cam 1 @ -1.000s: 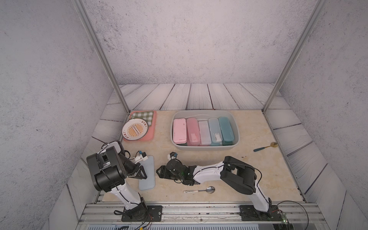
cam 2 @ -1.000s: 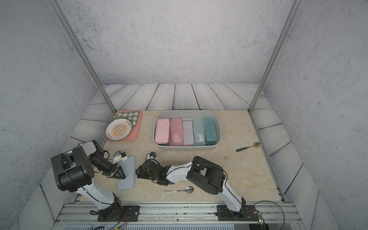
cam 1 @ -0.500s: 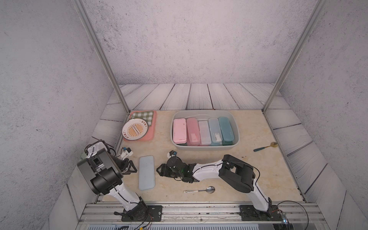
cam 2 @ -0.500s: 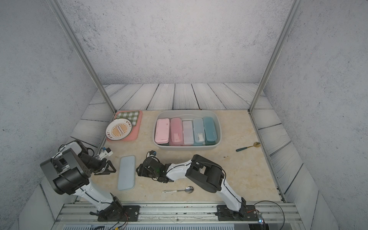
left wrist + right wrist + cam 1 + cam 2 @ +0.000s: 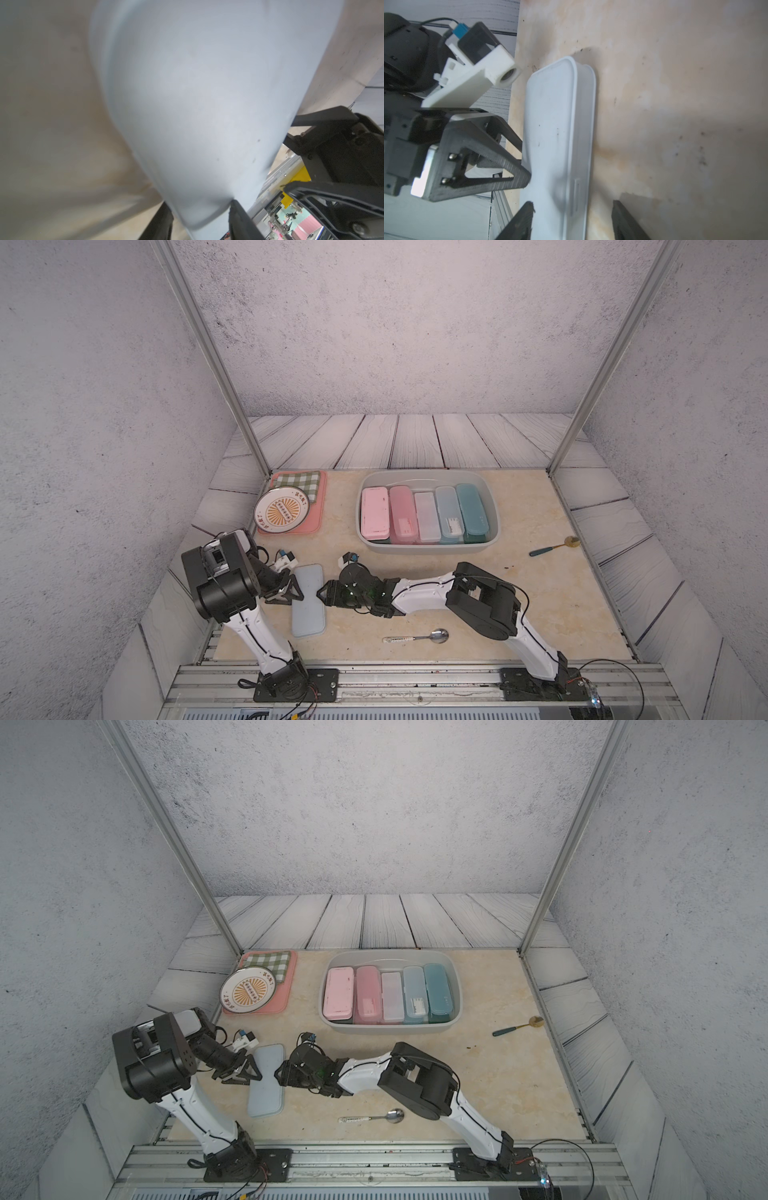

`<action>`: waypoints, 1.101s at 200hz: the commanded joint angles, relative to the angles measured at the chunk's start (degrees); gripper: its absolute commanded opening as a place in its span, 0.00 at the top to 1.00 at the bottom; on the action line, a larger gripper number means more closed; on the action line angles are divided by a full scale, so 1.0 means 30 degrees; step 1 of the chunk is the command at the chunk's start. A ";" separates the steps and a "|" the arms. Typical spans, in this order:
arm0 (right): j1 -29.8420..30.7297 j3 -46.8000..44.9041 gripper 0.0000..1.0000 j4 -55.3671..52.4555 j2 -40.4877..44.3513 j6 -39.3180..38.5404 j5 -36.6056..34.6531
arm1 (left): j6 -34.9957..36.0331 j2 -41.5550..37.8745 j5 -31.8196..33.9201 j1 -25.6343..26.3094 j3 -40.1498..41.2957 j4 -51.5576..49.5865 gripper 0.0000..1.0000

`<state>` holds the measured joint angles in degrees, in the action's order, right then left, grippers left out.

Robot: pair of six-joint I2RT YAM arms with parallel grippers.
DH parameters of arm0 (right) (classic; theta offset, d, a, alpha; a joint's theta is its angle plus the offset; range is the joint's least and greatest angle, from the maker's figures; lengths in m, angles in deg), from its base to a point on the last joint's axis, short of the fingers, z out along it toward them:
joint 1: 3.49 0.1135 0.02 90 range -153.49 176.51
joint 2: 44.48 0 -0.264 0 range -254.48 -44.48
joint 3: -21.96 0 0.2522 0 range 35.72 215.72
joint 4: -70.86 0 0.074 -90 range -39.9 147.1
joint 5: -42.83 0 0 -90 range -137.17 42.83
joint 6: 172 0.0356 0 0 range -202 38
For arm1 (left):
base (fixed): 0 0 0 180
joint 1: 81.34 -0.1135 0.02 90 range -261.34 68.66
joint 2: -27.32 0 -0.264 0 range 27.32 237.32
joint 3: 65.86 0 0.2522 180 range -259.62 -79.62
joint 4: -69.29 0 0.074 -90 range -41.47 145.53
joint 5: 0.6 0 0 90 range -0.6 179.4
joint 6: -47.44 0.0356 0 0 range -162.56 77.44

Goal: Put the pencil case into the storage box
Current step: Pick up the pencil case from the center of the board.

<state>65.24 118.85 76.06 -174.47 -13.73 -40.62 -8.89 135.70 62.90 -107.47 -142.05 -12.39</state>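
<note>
Case [image 5: 308, 608], pale blue, lies flat on the desk [image 5: 540, 597] near the front, well apart from the grey box [image 5: 428, 549] at the back. The left end effector [image 5: 296, 593] touches the case's left edge; I cannot tell if it holds it. The right end effector [image 5: 323, 594] is partly open at the right edge. Five other cases [image 5: 420, 514] lie in the box.

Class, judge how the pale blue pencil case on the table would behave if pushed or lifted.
The pencil case looks hard-shelled, so probably stiff. Its smooth plastic may slip when gripped. Lying flat on the table, it should slide, not roll or tip.
</note>
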 commanded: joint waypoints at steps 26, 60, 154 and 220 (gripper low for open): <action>-0.0325 0.0132 0.41 -0.1329 -0.1838 0.0941 0.1006 | 0.0272 0.0681 -0.0129 0.0624 0.0087 -0.0371 0.68; -0.0402 0.0341 0.39 -0.0006 -0.2049 0.1295 0.1828 | 0.0499 0.0719 0.0651 0.0365 -0.0081 -0.0161 0.77; -0.0395 0.0782 0.65 0.3128 -0.1530 0.0481 0.3793 | 0.0721 0.0292 0.1729 0.0323 0.0750 0.0263 0.82; -0.0404 -0.0615 0.81 0.3921 -0.0219 -0.0296 0.4794 | 0.0728 -0.0111 0.1084 0.0330 0.0567 -0.0091 0.81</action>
<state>62.42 118.22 85.22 -177.25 -12.64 -30.76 -6.73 135.33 67.27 -107.05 -141.40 -16.48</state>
